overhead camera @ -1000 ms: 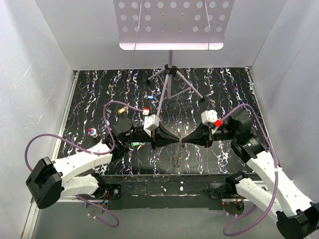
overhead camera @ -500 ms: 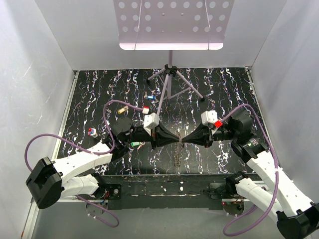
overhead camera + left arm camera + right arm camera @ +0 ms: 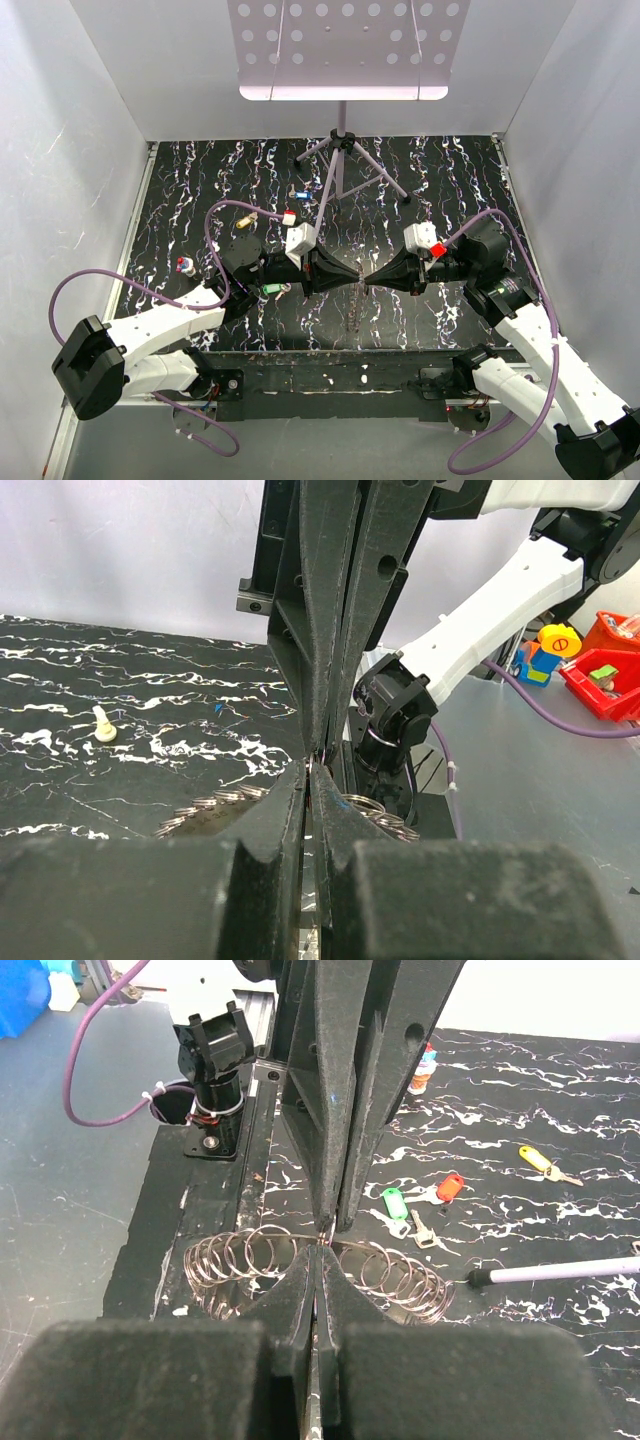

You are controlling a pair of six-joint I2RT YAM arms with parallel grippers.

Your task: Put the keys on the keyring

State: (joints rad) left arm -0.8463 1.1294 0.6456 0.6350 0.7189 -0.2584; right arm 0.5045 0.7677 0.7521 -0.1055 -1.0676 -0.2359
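The left gripper (image 3: 350, 279) and right gripper (image 3: 370, 279) are both clenched and meet tip to tip. The keyring glints between the tips. The keyring (image 3: 385, 1270) hangs in the air, held between them, and the green key (image 3: 394, 1202) and red key (image 3: 449, 1187) lie beside the left gripper's flank. No key looks threaded yet. To do this well, one gripper should pin the ring steady while the other takes a key by its head, bow hole clear.

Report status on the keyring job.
Left claw, right claw shut, tip to tip, holding keyring up. Keys loose on table. Stand leg behind keyring.
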